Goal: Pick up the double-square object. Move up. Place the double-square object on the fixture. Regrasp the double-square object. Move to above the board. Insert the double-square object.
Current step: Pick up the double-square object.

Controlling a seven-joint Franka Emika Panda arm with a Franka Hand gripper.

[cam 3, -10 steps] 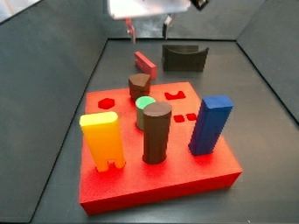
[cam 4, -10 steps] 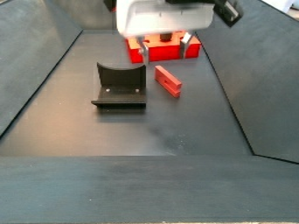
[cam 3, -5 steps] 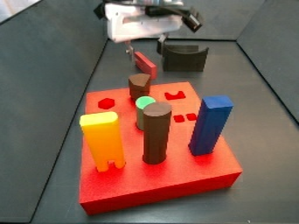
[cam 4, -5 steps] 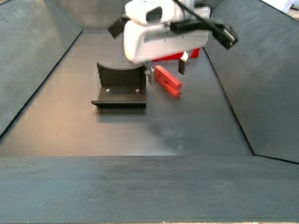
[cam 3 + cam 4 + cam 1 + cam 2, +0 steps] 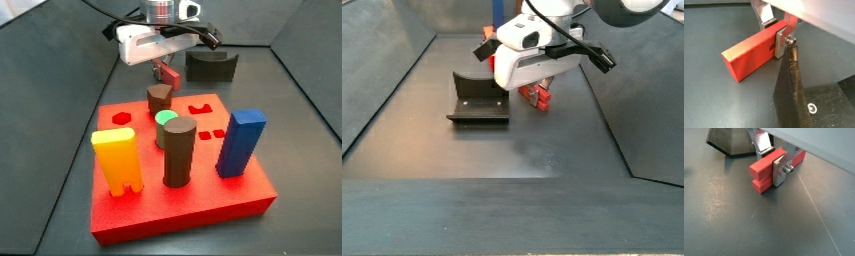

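The floor is a flat dark grey tray with sloping dark walls (image 5: 396,90) around it. On this floor lies the slim salmon-red flat bar (image 5: 751,54), the double-square object, and it looks to be resting flat on the floor in both wrist views. The robot's gripper (image 5: 775,160) has two flat silver fingers, and one stands on each long side of the bar, so the bar sits between them. The near finger (image 5: 783,168) looks pressed against the bar's side, but the pictures do not show for sure if the squeeze is tight. The fingers take the bar across its thin way because that fits between them. In a side view the small nearly black block with a curved notch, the fixture (image 5: 477,100), sits at about 9 o'clock from the bar, close by. The big bright red square board (image 5: 187,190) with pegs waits apart, farther from that camera.
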